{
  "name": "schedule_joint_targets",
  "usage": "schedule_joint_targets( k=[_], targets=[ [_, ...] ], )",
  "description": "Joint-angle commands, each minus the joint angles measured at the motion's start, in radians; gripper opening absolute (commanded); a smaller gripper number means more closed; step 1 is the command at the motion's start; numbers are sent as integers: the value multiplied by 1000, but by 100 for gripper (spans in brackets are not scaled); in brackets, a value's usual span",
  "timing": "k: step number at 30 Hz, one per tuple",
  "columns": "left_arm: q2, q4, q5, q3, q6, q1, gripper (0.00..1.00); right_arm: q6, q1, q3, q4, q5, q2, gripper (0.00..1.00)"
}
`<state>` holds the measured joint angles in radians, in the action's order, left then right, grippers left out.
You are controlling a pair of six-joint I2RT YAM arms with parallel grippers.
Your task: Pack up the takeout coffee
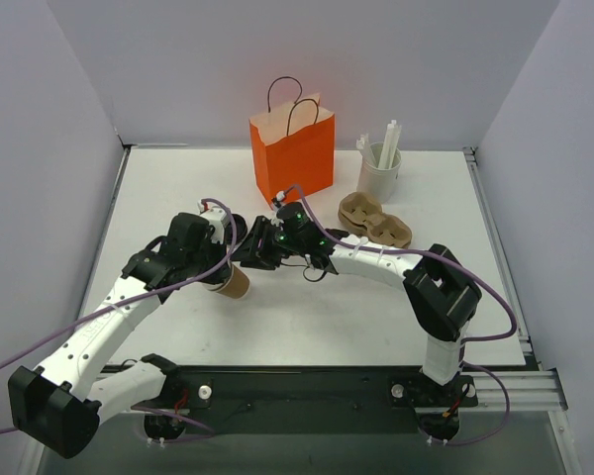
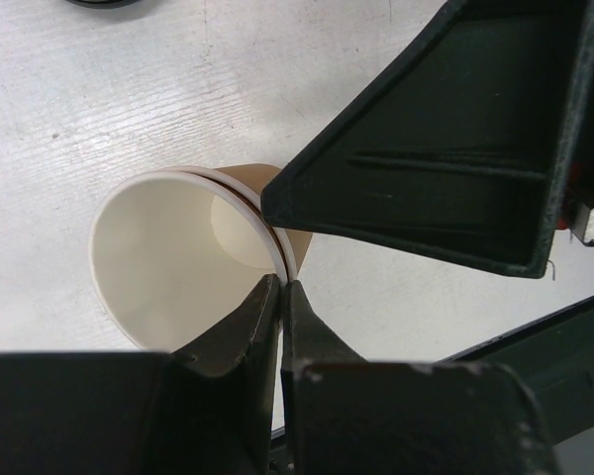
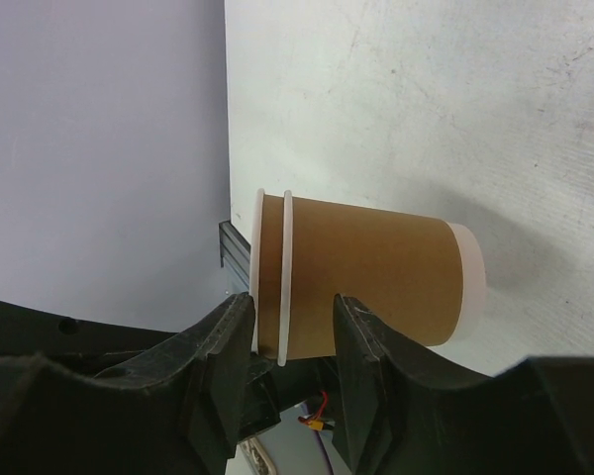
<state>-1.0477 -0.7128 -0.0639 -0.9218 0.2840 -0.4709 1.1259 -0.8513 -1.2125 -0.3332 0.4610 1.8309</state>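
the left gripper point(image 2: 282, 282) is pinched tight on the wall of a tan paper cup point(image 2: 168, 257), one finger inside the mouth and one outside, just below the rim. the cup's mouth is open and the white inside shows down to the bottom. the cup bears two white rolled rims point(image 3: 288, 277) set close together, one behind the other. with no lid on this cup, i cannot tell from these views where a lidded coffee stands

the right gripper point(image 3: 292, 307) faces the cup from the other side with its jaws parted. both rims sit in the gap between its fingers point(image 3: 223, 336), and i cannot tell whether they press on the cup. from above, the cup point(image 1: 238, 285) hangs tilted between the two arms over the left part of the white table point(image 1: 317, 327), base pointing toward the near edge; whether it touches the table is unclear

an orange paper bag point(image 1: 293, 150) stands upright at the far side. right of it are a white cup holding straws point(image 1: 381, 170) and a brown pulp cup carrier point(image 1: 374, 220)
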Motion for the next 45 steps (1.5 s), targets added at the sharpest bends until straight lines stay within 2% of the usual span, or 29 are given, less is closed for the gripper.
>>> schedule_joint_targets(
  k=[1,27,32,40,45],
  targets=[
    [17,50,-1,-3,3,-6,0,3,3,5,-24,4,-25,38],
    [38,82,18,-11,27,-8,0,34,-23,42,-47,-19,25,33],
    [41,81,32,-8,30,-8,0,28,-23,53,-40,-28,27,30],
    [32,46,50,-18,20,-8,0,12,-20,48,-27,-19,25,30],
    [31,-23,56,-87,3,-9,0,-12,17,36,-4,4,-24,31]
  ],
)
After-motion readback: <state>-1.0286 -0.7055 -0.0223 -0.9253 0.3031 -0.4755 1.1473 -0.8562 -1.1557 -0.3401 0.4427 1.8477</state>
